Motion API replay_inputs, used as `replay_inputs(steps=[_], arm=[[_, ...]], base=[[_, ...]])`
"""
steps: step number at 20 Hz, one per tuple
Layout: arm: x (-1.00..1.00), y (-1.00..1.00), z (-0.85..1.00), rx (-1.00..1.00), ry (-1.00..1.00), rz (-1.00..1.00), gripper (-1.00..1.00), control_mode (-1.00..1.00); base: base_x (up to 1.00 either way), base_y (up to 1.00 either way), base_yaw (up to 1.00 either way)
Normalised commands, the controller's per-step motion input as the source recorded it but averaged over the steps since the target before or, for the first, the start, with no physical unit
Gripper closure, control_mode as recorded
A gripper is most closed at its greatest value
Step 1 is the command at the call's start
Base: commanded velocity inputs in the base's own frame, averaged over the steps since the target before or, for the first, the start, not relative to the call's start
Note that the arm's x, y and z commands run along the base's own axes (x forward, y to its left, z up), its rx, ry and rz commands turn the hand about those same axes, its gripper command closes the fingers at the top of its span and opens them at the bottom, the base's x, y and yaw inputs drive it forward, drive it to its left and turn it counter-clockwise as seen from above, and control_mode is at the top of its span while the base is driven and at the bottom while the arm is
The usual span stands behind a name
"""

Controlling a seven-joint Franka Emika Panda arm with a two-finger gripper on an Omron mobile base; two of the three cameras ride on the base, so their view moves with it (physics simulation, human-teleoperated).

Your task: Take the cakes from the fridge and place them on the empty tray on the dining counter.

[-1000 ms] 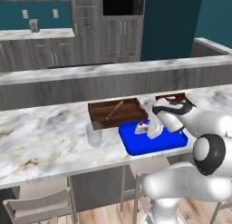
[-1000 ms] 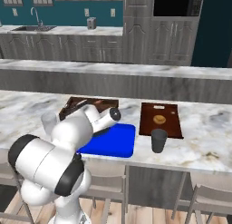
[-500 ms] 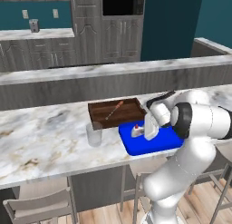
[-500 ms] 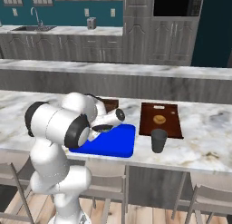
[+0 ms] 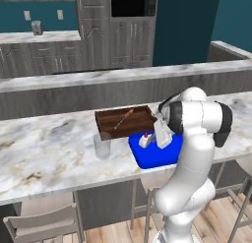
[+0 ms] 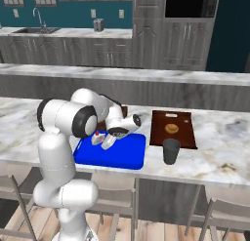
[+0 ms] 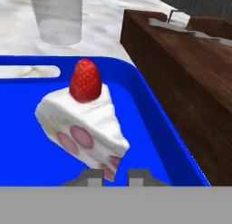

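Marble dining counter (image 5: 49, 148), blue tray (image 7: 149, 123), white strawberry-topped cake slice (image 7: 84, 123)

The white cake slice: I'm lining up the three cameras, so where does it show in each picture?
Left base view: white cake slice just right of centre, on the blue tray, left of the gripper.
Right base view: left of centre, at the tray's back left.
Hand view: centre-left, just above the fingertips.
Shared landmark: the dark wooden tray beside the blue one.
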Motion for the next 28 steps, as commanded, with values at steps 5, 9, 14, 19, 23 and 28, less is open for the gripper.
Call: replay_inputs(steps=[5, 9, 14, 19, 23, 28], arm=[[-0.27, -0.07, 0.09, 0.0, 0.01, 0.05, -1.0, -1.0], [-0.69, -0.07, 0.9, 0.0, 0.0, 0.0, -1.0, -1.0], [-0.86, 0.0, 1.0, -0.06, 0.04, 0.0, -1.0, -1.0], [-0.93, 0.0, 1.0, -0.12, 0.11, -0.02, -1.0, -1.0], [-0.95, 0.0, 1.0, -0.03, 0.0, -0.4, -1.0, -1.0], [-0.67, 0.0, 0.75, 0.0, 0.0, -0.67, -1.0, -1.0]], base=[[0.0, 0.0, 0.0], [0.0, 0.0, 0.0], [0.0, 0.0, 0.0], [0.0, 0.0, 0.0], [0.0, 0.0, 0.0], [0.0, 0.0, 0.0]])
